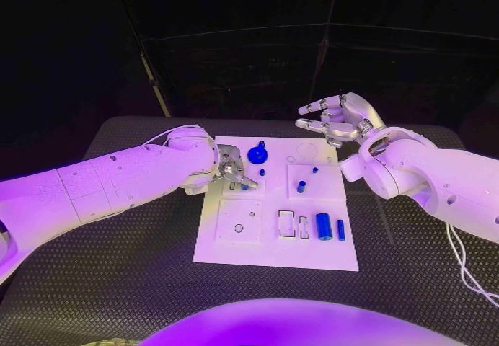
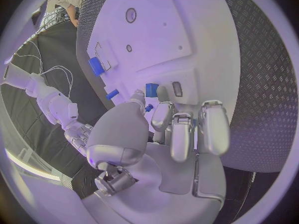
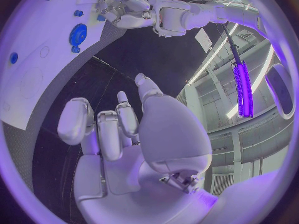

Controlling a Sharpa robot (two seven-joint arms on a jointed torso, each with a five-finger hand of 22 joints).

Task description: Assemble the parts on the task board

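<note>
Task board [image 1: 272, 245] edge under left hand [image 1: 231, 171]

So the right hand [image 3: 134, 134] is up off the counter [image 3: 37, 149], fingers [image 3: 74, 119] loosely curled with nothing in them. Off to one side sits the white task board [image 3: 31, 59] with a blue gear-shaped part [image 3: 78, 34] on it. The left hand [image 3: 121, 10] reaches over the board's far end.

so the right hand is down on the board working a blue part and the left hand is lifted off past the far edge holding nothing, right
Reversed. The head view shows the left hand down on the task board at a small blue part, while the right hand hangs past the far edge holding nothing.
</note>
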